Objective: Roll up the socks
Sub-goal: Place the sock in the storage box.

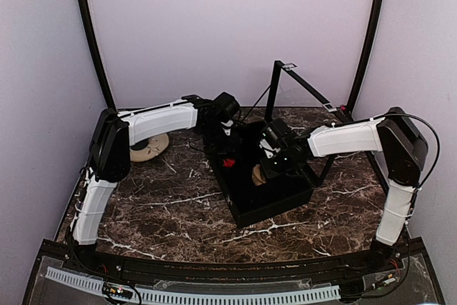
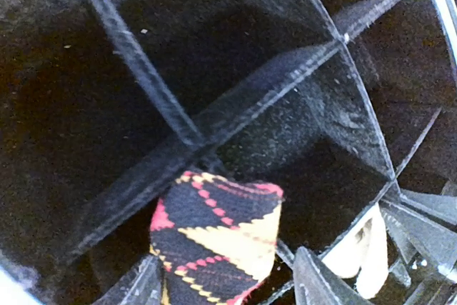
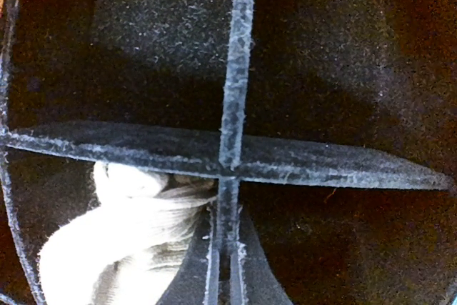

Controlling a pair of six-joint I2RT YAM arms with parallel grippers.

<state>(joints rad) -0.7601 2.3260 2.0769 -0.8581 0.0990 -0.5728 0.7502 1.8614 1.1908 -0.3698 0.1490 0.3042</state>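
A black felt box point(image 1: 275, 201) with crossing dividers sits mid-table, and both grippers reach down into it. The black sock with red and orange diamonds point(image 2: 214, 237), folded into a bundle, rests in one compartment between the fingers of my left gripper point(image 2: 225, 287). Its jaws are open, with a gap on the right side. From above the argyle sock point(image 1: 228, 163) is only a red spot. The tan ribbed sock point(image 3: 121, 248) lies bundled in the neighbouring compartment, just left of my right gripper point(image 3: 228, 276). That gripper is shut, with its tips against a divider wall point(image 3: 235, 69).
A round cream object point(image 1: 148, 148) lies on the marble table point(image 1: 178, 212) at the left, behind the left arm. A black angled stand point(image 1: 275, 91) rises behind the box. Curtain walls close in the back and sides.
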